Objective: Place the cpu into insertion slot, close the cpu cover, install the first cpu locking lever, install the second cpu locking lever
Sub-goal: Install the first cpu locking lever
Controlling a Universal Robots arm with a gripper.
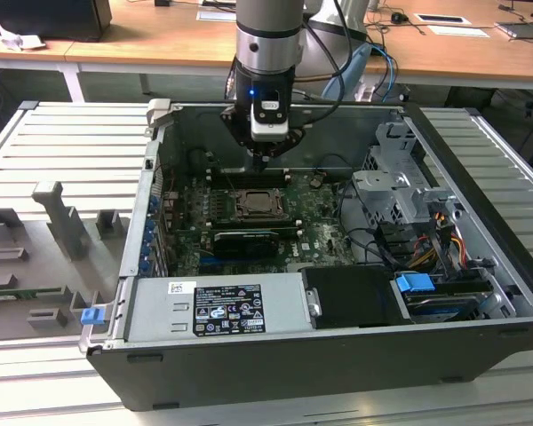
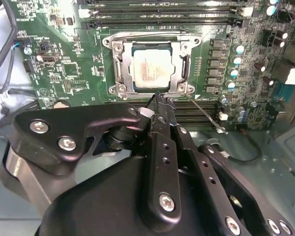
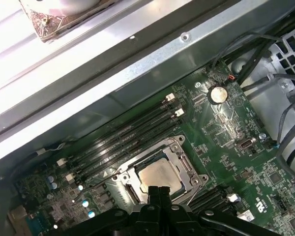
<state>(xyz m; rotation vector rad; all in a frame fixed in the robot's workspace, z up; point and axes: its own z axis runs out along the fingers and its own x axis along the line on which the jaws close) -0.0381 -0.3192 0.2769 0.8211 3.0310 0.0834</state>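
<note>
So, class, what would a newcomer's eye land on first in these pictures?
First, the robot arm reaching down into the open computer case, its claw hanging just above the green circuit board. In the second wrist view, the pale chip lies in the board's middle, a metal frame over its edges, the claw tip beside that frame.

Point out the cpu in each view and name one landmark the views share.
Exterior view: the cpu sits mid-motherboard inside the open case, close to the claw.
Second wrist view: the cpu lies framed by the cpu cover, just beyond the claw.
First wrist view: the cpu lies just beyond the claw.
Shared landmark: the long black memory slots beside the socket.
</note>
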